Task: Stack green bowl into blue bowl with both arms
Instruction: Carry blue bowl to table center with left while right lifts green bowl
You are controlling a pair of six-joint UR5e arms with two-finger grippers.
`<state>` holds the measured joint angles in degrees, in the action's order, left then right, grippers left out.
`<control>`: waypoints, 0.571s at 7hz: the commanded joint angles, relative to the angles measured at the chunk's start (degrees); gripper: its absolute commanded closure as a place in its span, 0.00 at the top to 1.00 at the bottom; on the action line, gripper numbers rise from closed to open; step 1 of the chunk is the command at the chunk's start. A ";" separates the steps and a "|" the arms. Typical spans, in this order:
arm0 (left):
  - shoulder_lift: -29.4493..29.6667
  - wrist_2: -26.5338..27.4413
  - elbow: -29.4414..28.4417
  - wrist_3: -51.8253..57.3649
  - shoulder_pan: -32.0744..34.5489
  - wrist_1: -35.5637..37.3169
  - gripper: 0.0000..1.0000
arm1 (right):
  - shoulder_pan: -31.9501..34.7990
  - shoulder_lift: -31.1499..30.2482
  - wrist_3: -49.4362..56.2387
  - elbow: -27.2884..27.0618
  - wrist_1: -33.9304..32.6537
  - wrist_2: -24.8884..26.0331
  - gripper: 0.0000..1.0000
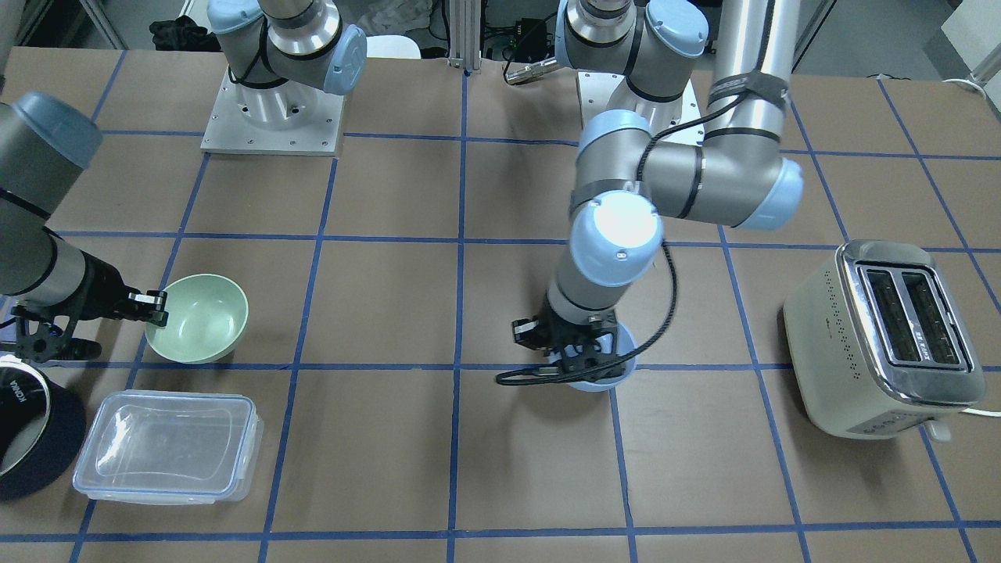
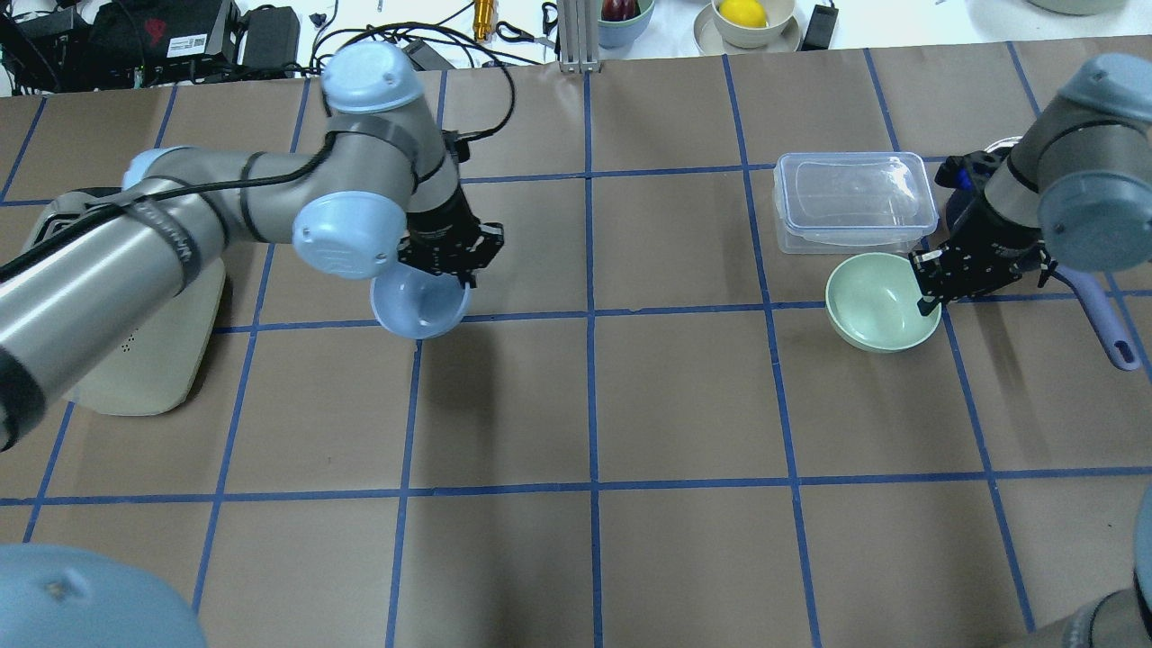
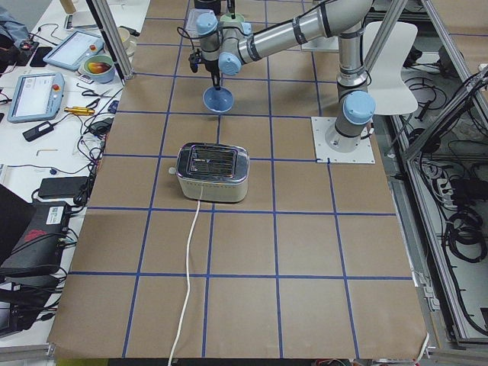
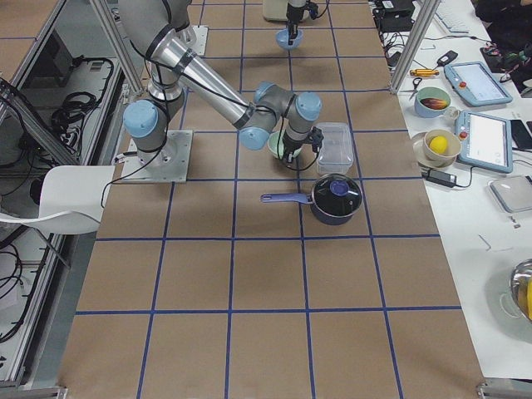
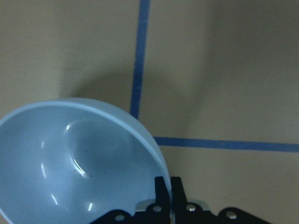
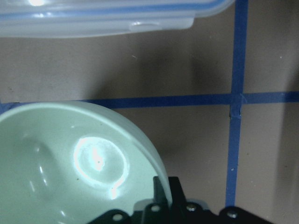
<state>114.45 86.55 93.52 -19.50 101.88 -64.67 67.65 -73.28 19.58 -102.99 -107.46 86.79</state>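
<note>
My left gripper (image 2: 448, 270) is shut on the rim of the pale blue bowl (image 2: 418, 308), which hangs tilted a little above the table. The left wrist view shows the fingers (image 5: 161, 186) pinching the blue bowl's (image 5: 70, 163) rim. From the front, the blue bowl (image 1: 606, 377) sits mostly hidden under this gripper (image 1: 575, 348). My right gripper (image 2: 927, 292) is shut on the right rim of the mint-green bowl (image 2: 877, 301), which is tilted by the clear container. The right wrist view shows the fingers (image 6: 161, 186) on the green bowl's (image 6: 70, 163) rim. The bowls are far apart.
A clear lidded container (image 2: 855, 202) lies just behind the green bowl. A navy saucepan (image 4: 335, 198) with a long handle (image 2: 1102, 315) is beside my right arm. A cream toaster (image 1: 884, 336) stands at the left arm's side.
</note>
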 commanded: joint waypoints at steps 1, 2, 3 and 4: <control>8.47 0.11 -13.03 -9.57 9.19 -1.77 0.00 | 0.37 0.33 -0.07 9.79 11.18 -3.00 0.00; 11.38 0.20 -16.49 -9.33 10.78 -2.91 0.00 | 1.33 0.16 -0.07 11.13 12.09 -3.81 0.00; 13.15 0.20 -18.01 -9.33 12.10 -2.66 0.00 | 3.43 0.33 -0.59 11.49 11.75 -4.60 0.00; 13.52 0.20 -18.28 -9.33 12.46 -2.92 0.00 | 5.54 0.51 -3.56 11.50 11.23 -8.78 0.00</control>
<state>126.64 86.73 76.59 -28.70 113.34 -67.29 70.76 -72.94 18.48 -91.96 -96.04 81.65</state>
